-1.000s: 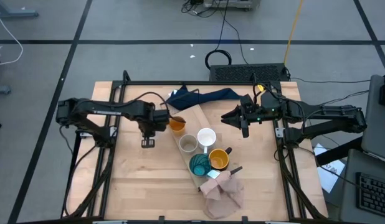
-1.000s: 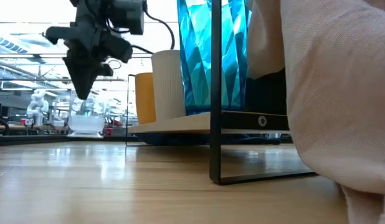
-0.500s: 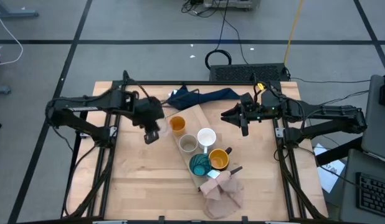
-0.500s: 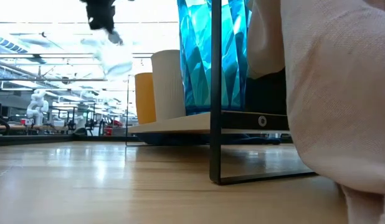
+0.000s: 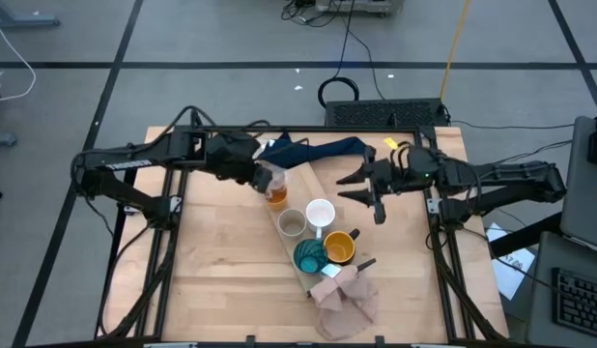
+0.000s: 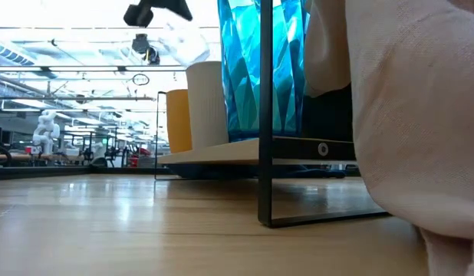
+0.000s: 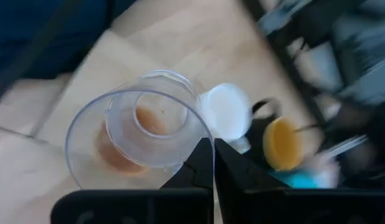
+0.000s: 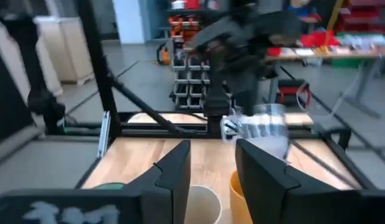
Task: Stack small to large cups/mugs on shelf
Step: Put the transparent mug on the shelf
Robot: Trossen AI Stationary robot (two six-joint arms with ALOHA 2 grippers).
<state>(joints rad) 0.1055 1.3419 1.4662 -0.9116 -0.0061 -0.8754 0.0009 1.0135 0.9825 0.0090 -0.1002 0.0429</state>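
Clear glass cup [image 7: 139, 130] — smooth, round, see-through — pinched at rim by left end effector [image 7: 208, 163], directly over orange cup [image 5: 275, 196]. Right end effector [image 8: 211, 163] parted, empty.

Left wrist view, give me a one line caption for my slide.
The left tool grips the rim of a clear glass, holding it above the orange cup on the pale wooden shelf.

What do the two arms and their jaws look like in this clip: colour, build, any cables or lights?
Both are dark, near-black jointed arms of slim tubes with bulkier joints. The left arm has pale lettering along one link and thin black cables looping over it. The right arm has a yellow patch and a small light near the wrist. The right gripper ends in two flat, black, blade-like fingers.
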